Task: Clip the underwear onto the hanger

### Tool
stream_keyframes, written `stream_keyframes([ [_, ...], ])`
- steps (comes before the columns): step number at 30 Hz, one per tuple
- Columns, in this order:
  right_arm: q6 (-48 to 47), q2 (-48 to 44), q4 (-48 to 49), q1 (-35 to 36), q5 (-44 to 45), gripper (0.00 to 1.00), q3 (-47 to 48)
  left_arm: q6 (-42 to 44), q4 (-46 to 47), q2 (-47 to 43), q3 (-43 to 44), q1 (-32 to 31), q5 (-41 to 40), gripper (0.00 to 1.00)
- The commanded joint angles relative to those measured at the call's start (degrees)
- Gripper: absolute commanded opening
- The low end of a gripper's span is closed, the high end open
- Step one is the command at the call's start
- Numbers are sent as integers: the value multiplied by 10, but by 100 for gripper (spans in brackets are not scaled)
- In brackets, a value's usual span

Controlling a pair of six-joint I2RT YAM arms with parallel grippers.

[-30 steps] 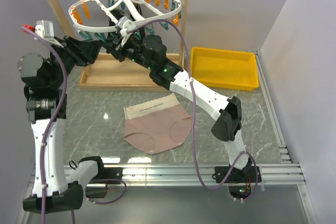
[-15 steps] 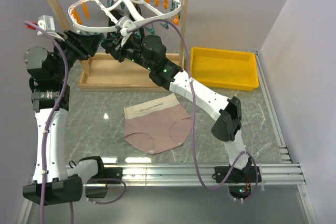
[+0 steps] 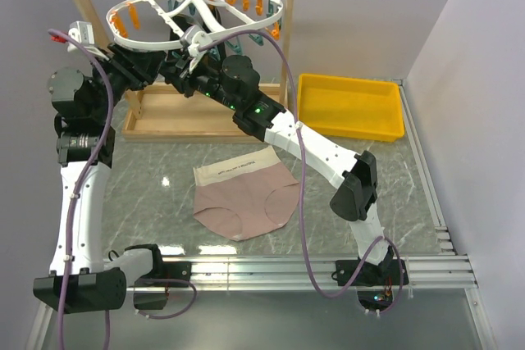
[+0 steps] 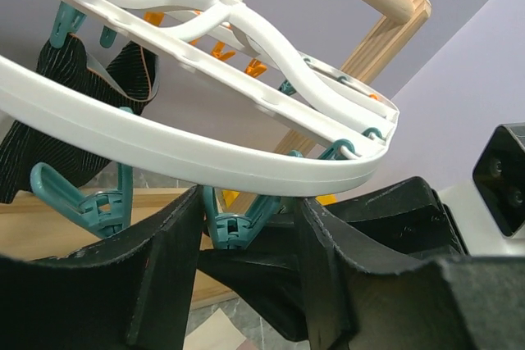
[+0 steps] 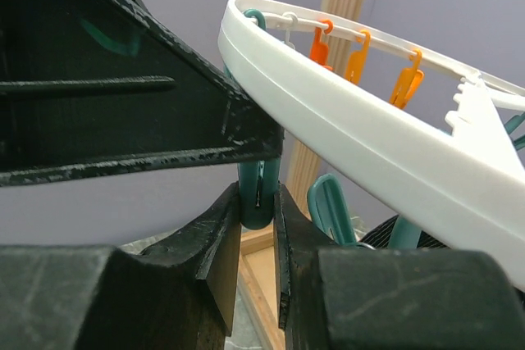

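The dusty-pink underwear (image 3: 246,196) lies flat on the marble table, held by no gripper. The white oval hanger (image 3: 197,12) hangs from the wooden rack's top bar, with orange and teal clothespins dangling. My right gripper (image 3: 174,73) is under the ring's front left edge and is shut on a teal clothespin (image 5: 258,194). My left gripper (image 3: 156,67) is right beside it under the ring (image 4: 189,149). It is open, with its fingers on either side of a teal clothespin (image 4: 232,223) and not touching it.
The wooden frame rack (image 3: 184,125) stands at the back of the table. A yellow tray (image 3: 351,106) sits at the back right. A black striped garment (image 4: 49,137) hangs clipped on the ring's far side. The two grippers nearly touch under the ring.
My left arm has shifted a little, keeping its gripper under the ring beside the right gripper. The right arm and the underwear have not moved.
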Motion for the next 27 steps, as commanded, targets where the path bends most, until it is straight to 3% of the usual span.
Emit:
stream_keyframes([
  [1,3,-7,24,9,-5,0,24,19,29,-2,14,-11,-20,53],
  [12,-1,-10,20,9,-2,0,20,29,32,-4,16,-24,-63,42],
  [14,-3,-10,19,10,-2,0,17,30,31,-4,17,-24,-65,36],
  [18,-4,-14,16,10,0,0,13,29,29,-2,20,-25,-62,8],
  [21,-4,-15,14,9,3,14,8,30,29,-2,21,-25,-62,3],
  [23,-4,-21,13,10,5,32,1,29,29,-3,22,-25,-60,0],
  [27,-7,-33,8,9,3,47,-18,30,29,-3,21,-25,-59,1],
])
